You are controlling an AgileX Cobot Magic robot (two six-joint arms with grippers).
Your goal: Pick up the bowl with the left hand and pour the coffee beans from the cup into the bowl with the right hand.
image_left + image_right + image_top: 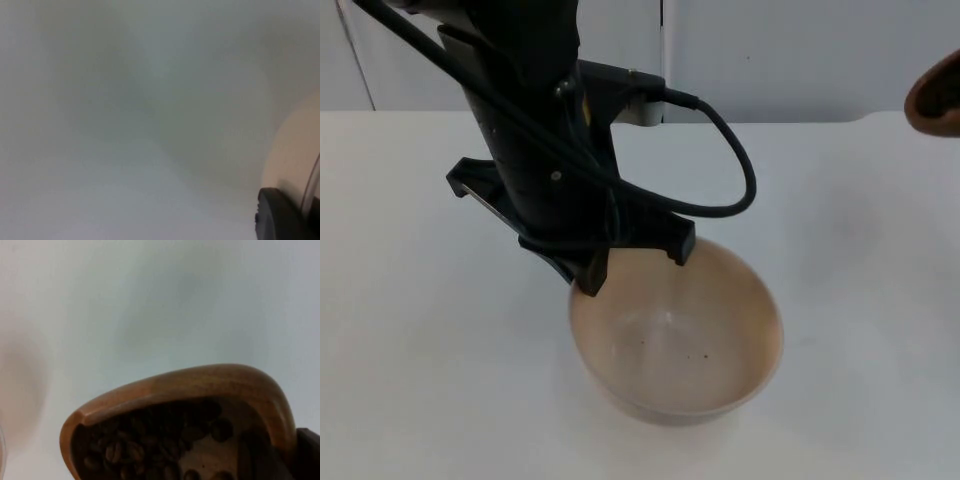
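A beige bowl (675,340) hangs at the middle of the top view, tilted slightly, with a few dark specks inside. My left gripper (635,262) is shut on its far rim, one fingertip (280,216) against the bowl's outer wall (295,150). A brown wooden cup (935,95) is at the right edge, level with the table's back. In the right wrist view the cup (200,382) is partly filled with dark coffee beans (150,440). My right gripper (277,450) is shut on the cup's rim, one finger (307,455) outside the wall.
The white table top (420,380) spreads around the bowl. A grey partition wall (800,50) closes off the back. The left arm (530,120) reaches down over the table's middle left.
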